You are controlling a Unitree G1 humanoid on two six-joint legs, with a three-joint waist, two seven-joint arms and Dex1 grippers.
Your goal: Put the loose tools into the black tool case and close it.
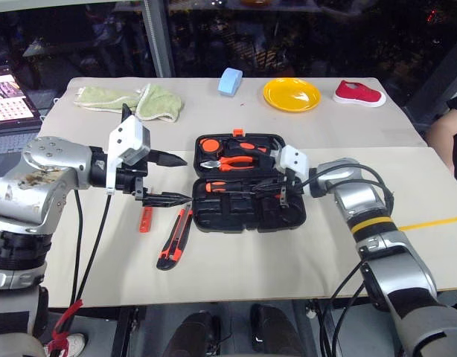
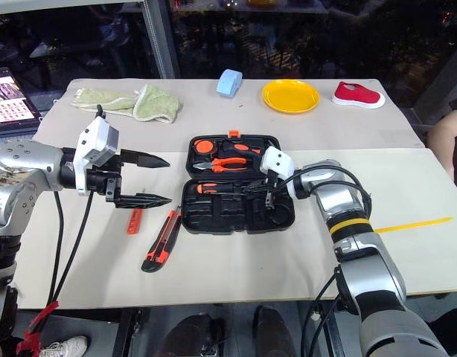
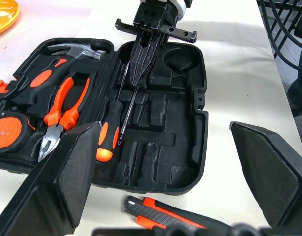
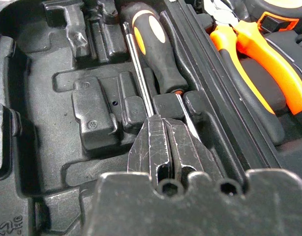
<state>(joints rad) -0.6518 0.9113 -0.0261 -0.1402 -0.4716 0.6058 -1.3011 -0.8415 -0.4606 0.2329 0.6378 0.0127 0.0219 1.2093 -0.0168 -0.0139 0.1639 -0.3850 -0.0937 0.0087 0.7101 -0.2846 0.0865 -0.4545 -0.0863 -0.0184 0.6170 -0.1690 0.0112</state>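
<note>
Nearest, on the cloth left of the black tool case [image 1: 247,220]: orange-and-black utility knife [image 1: 174,239], small tester screwdriver [image 1: 145,219], both not yet packed. Above them, left gripper [image 1: 185,178] spread wide, empty, apparently waiting its turn. Farther right, right gripper [image 1: 277,187] clenched on a screwdriver shaft [image 4: 138,69], lying beside the seated screwdriver [image 4: 156,44], seemingly being pressed into its recess.

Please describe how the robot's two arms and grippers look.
Both arms are silver-grey metal with loose black cables. Each wrist carries a white block, and each gripper, the left gripper and the right gripper, has two black fingers. The right forearm wears a yellow band.
</note>
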